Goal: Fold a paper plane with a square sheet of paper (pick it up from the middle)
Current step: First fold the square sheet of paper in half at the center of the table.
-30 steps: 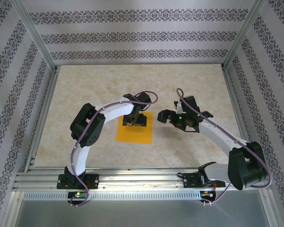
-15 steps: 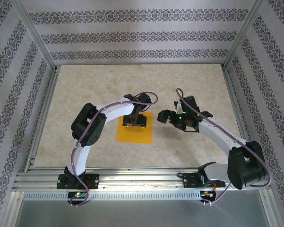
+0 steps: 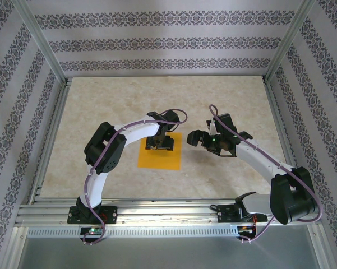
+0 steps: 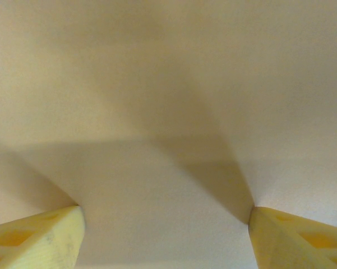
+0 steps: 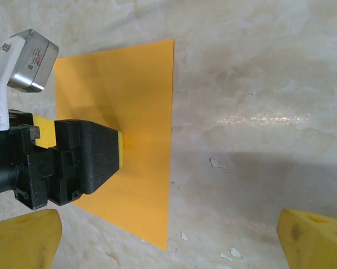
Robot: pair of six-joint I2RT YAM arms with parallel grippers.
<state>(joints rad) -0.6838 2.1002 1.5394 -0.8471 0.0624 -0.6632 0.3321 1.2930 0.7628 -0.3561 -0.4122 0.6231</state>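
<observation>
The table [image 3: 101, 112] is lying under the square sheet of paper [image 3: 160, 161], which is sitting flat on it. The left gripper [image 3: 160, 143] is touching down on the far half of the paper with its jaws spread wide, gripping nothing. The right gripper [image 3: 194, 137] is hanging just right of the paper, jaws wide apart and empty.

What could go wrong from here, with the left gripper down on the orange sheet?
The left gripper, jaws open, seems to have its tips on the flat square sheet of paper. Closing may skid across the thin sheet or crumple it rather than pinch up a ridge. The right gripper, open beside the sheet's right edge, could nudge the sheet if it moves in.
</observation>
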